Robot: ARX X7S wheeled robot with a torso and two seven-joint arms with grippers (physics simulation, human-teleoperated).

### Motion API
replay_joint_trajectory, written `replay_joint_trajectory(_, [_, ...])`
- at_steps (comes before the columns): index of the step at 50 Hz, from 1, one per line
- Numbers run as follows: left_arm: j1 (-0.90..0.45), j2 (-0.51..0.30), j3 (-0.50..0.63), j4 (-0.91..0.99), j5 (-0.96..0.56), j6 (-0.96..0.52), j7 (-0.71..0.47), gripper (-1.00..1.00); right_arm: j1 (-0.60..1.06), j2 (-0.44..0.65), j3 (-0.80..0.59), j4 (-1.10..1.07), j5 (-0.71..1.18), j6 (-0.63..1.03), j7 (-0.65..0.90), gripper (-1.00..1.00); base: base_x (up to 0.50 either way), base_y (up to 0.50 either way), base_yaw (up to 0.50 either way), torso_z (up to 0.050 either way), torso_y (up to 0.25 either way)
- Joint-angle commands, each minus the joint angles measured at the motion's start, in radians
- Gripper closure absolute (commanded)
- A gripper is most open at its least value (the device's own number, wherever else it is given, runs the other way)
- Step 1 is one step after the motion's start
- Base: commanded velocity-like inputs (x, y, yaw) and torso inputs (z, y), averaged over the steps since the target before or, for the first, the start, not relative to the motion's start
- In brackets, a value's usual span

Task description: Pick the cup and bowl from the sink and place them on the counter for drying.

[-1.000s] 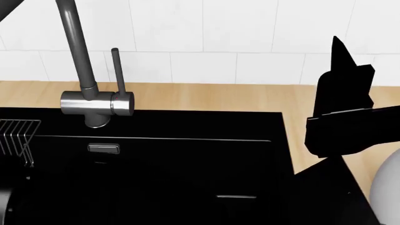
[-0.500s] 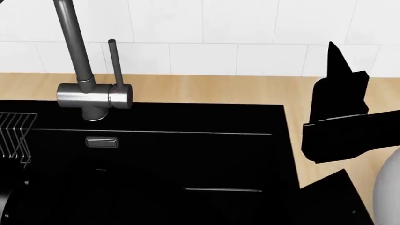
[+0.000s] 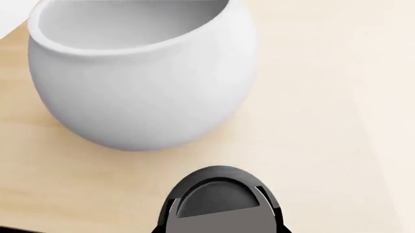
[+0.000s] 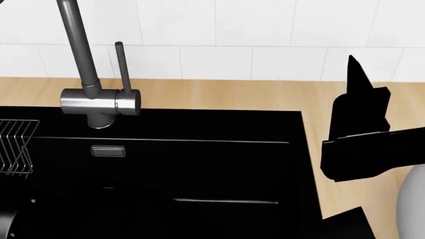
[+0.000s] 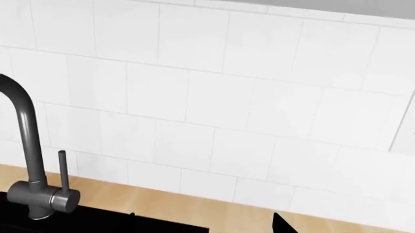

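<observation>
Right gripper (image 5: 206,224) hangs with its two black fingertips set wide apart and nothing between them. It points up and away toward the tiled wall (image 5: 214,97), above the strip of counter (image 4: 219,94) beside the sink (image 4: 199,164), which looks like a parked pose that keeps it clear of the basin. The faucet (image 4: 83,74) stands well off to this gripper's left and the wire rack (image 4: 15,147) lies farther off that way. The left gripper's black fingertips show at the bottom edge of its wrist view, one on each side of the cup, but I cannot tell whether they hold anything. Close in front of the left wrist sits the cup (image 3: 219,201), seen almost straight down onto its dark round lid. Its long axis therefore runs vertically, lid up, roughly in line with the camera. Whether it is clamped or standing free on the wood I cannot tell. Just beyond the cup, near it but apart, the bowl (image 3: 143,82) rests upright on the counter with its mouth up and its rounded base on the worktop, a stable way to leave it to dry. No cup or bowl shows in the part of the basin that is lit, so I judge the bowl done and the cup at or near its spot.
</observation>
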Motion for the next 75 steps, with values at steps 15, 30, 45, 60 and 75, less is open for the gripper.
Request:
replay_joint_trajectory(15, [0.030, 0.007, -0.017, -0.010, 0.025, -0.049, 0.010, -1.00, -0.032, 0.005, 0.012, -0.005, -0.018, -0.019, -0.016, -1.00, 0.00, 0.00, 0.00, 0.000, 0.000])
replay_joint_trajectory(30, [-0.085, 0.007, -0.015, 0.010, -0.060, 0.060, 0.033, -1.00, -0.019, 0.009, 0.026, -0.004, -0.003, -0.007, -0.014, -1.00, 0.00, 0.00, 0.00, 0.000, 0.000])
replay_joint_trajectory(45, [-0.154, 0.007, -0.013, 0.019, -0.104, 0.128, 0.049, -1.00, 0.001, 0.004, 0.038, -0.002, 0.016, 0.012, -0.003, -1.00, 0.00, 0.00, 0.00, 0.000, 0.000])
replay_joint_trajectory(60, [-0.186, 0.007, -0.012, 0.026, -0.131, 0.124, 0.005, -1.00, 0.040, -0.022, 0.047, 0.018, 0.038, 0.051, 0.023, -1.00, 0.00, 0.00, 0.00, 0.000, 0.000])
replay_joint_trajectory(75, [-0.239, 0.007, -0.012, 0.045, -0.170, 0.177, -0.076, -1.00, 0.080, -0.046, 0.054, 0.053, 0.040, 0.095, 0.038, -1.00, 0.00, 0.00, 0.00, 0.000, 0.000])
